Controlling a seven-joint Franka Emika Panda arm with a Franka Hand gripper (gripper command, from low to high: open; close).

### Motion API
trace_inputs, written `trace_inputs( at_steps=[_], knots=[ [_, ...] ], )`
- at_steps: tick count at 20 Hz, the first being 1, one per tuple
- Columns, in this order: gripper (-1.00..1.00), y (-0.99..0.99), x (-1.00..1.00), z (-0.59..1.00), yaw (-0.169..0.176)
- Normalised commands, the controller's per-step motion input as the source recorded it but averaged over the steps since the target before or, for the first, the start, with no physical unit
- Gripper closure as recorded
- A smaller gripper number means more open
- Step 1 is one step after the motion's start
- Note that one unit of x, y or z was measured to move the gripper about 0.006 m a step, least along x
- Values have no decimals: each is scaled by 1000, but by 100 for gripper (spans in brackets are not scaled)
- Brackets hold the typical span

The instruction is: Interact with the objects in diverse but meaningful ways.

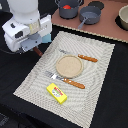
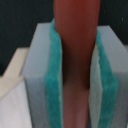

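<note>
Reddish-brown item: a sausage (image 2: pixel 75 60) stands lengthwise between the teal pads (image 2: pixel 54 80) of the tool (image 2: pixel 76 107), filling the gap in the wrist view.
Tool state: closed onto the sausage, pads pressed against both its sides.
Arm: white body at the exterior view's left, left of the pale woven placemat (image 1: pixel 95 55) (the tool's tips are hidden there).
Placemat: a round tan plate (image 1: pixel 68 64) at the middle, a wooden-handled knife (image 1: pixel 80 56) beyond it, a wooden-handled fork (image 1: pixel 66 79) nearer.
Yellow packet (image 1: pixel 57 93): on the placemat's near part, just beside the fork.
Worktop (image 1: pixel 107 27): a grey two-handled pot (image 1: pixel 69 7) holding something red, a grey pan (image 1: pixel 89 16) beside it.
</note>
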Motion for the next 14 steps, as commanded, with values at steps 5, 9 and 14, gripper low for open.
trace_inputs(
  at_steps=[5,9,14],
  knots=[
    [100,41,-441,-418,15],
    [-100,86,-219,-195,10],
    [-100,327,103,349,0]
  ],
)
